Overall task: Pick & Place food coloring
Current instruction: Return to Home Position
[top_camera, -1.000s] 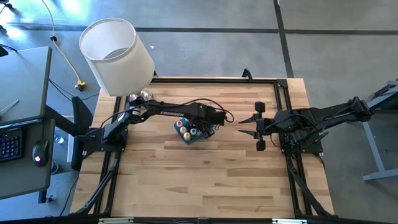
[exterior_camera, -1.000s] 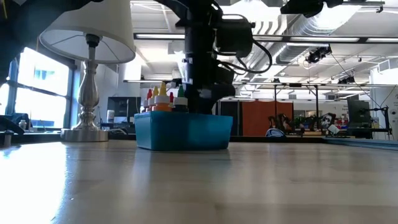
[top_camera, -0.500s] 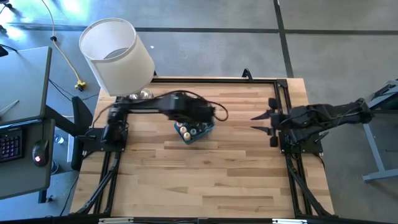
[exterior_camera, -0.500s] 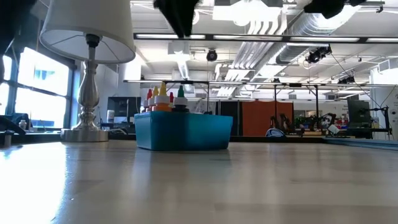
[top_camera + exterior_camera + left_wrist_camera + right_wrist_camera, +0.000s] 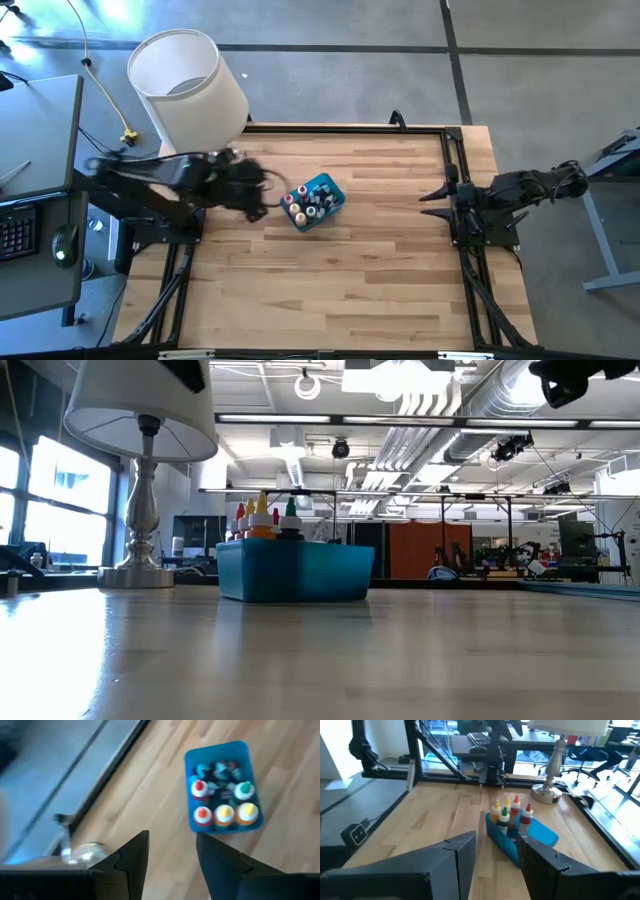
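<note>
Surface: light plank table (image 5: 330,290) inside a black rail frame, on a grey concrete floor. A lamp (image 5: 187,90) with a white shade and a silver stem stands at the far-left corner. A desk (image 5: 40,130) with a keyboard sits left of the table. The low view shows an open workshop: windows on the left, ceiling ducts, strip lights and an orange panel far back.

Bottles (image 5: 303,205): all those I see are in the blue bin (image 5: 295,572), in the far half of the table, left of centre. The bin sits skewed to the table edges, its long side running near-left to far-right. The red, orange, yellow and green-capped ones stand upright, long axis vertical, caps up and clear of the rim. Darker ones fill the far-right end; I cannot tell their pose.

Left gripper (image 5: 171,836): above the table just left of the bin, near the lamp base. Fingers are parted with bare wood showing between, holding nothing.

Right gripper (image 5: 496,840): over the right edge, well apart from the bin and facing it. Fingers are spread and empty.
</note>
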`<action>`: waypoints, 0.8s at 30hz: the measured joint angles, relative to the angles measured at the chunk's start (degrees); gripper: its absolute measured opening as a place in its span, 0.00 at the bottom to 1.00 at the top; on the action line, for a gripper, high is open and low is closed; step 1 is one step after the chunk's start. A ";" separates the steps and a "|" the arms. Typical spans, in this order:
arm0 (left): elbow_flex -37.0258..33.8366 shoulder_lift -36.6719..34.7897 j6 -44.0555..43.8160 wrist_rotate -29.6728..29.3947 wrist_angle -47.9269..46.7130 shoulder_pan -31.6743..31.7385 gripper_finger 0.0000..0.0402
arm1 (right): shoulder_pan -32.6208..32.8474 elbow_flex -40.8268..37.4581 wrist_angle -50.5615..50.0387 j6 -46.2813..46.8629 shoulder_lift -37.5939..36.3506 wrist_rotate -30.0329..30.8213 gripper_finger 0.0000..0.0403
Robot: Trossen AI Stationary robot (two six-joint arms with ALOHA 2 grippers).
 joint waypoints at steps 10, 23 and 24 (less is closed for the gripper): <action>-52.55 -39.97 16.42 13.87 54.41 -2.29 0.40 | 0.70 -11.74 9.25 -0.89 -1.47 0.09 0.33; -76.52 -73.82 28.28 15.32 64.19 -2.31 0.40 | 0.70 -12.16 11.41 -4.87 -4.25 -6.22 0.33; -77.49 -73.80 29.72 15.27 65.94 -2.29 0.40 | 0.70 -12.16 11.87 -5.25 -4.48 -7.49 0.33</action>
